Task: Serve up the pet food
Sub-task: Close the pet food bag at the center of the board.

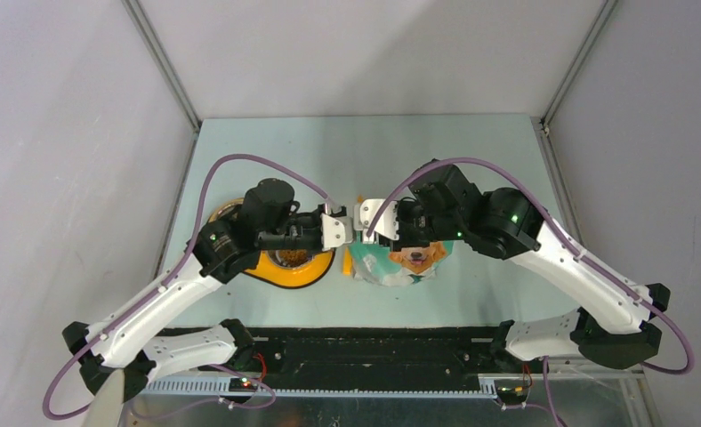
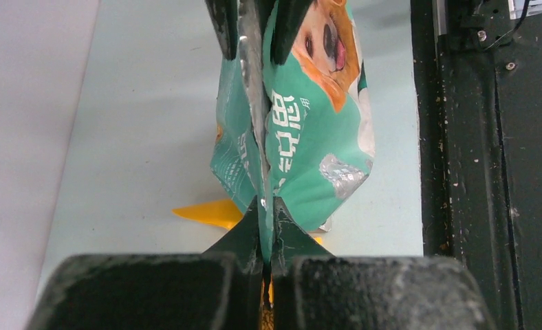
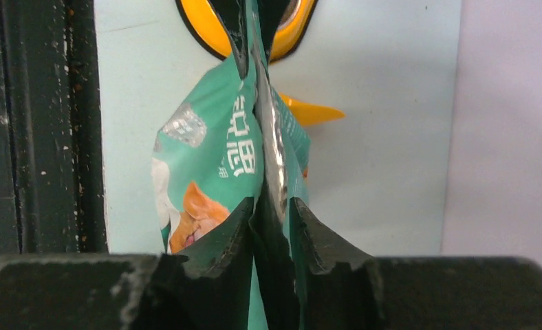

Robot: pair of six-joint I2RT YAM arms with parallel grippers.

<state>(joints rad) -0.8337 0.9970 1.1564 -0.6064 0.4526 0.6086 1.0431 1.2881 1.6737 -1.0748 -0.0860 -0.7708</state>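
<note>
- Left tool [image 2: 267, 230]: clenched on the green dog-picture bag [image 2: 309, 137], at the end of the top seam nearest the yellow bowl [image 1: 304, 274].
- Right tool [image 3: 268, 227]: still closing on the same seam, at the end farthest from the bowl.
- Pet food: some in sight in the bowl; the rest judged to be inside the bag, just beside the bowl. Brownish patch inside the bowl is kibble, partly under the left arm.
- Relation that matters: seam pinched flat, its long axis aimed straight at the bowl; bag body hanging upright below, apart from the bowl's rim.
- Nearer arm: the left, reaching right across the bowl; the right arm beyond the bag, well apart from the bowl.
- Likely need, as a judgement: parting the seam, or tipping its bowl-side end down toward the bowl.
- Orange scoop [image 2: 206, 212]: flat on the counter [image 1: 374, 151], near the bowl, at the bag's foot, untouched.
- Count: two tools, one bag, one bowl, one scoop; kibble not countable.
</note>
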